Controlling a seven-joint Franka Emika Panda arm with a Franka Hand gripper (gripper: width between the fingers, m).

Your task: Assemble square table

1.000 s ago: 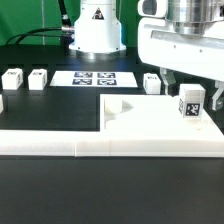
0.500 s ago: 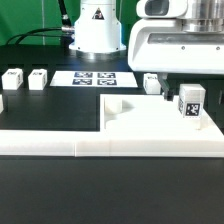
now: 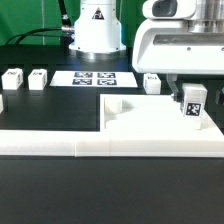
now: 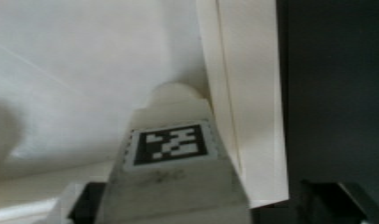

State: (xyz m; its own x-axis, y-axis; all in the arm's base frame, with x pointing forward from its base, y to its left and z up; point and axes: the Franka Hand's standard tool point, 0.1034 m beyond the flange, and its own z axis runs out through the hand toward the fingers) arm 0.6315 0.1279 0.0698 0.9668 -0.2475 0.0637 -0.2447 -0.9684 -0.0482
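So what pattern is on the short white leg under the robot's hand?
A black-and-white square marker tag, clearest in the wrist view.

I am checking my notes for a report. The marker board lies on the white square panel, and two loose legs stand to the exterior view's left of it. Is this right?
Not quite. The exterior view shows the marker board on the black table, behind the white square panel, not on it. The two loose legs do stand to the exterior view's left of it.
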